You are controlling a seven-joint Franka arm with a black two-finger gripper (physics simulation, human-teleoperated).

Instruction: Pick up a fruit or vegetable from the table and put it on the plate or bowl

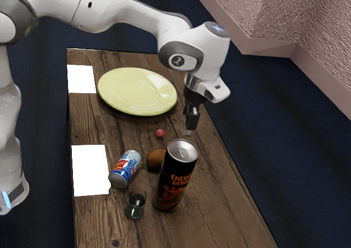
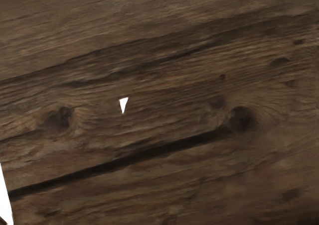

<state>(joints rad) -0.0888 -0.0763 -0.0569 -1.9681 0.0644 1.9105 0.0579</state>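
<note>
Small red fruit (image 1: 159,133): on the bare tabletop (image 1: 219,193), between the yellow plate (image 1: 137,90) and the kiwi (image 1: 156,158).
From my gripper (image 1: 190,128): fruit lies near, toward the exterior view's left; roundish, so no long axis to match.
Fingers: I cannot tell how they stand.

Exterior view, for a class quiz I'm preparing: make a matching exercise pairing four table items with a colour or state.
Items:
1. plate
2. small fruit
3. blue can
4. black can

Descriptions:
A. tipped on its side
B. standing upright
C. pale yellow-green
D. red

Pairs: 1-C, 2-D, 3-A, 4-B
</note>
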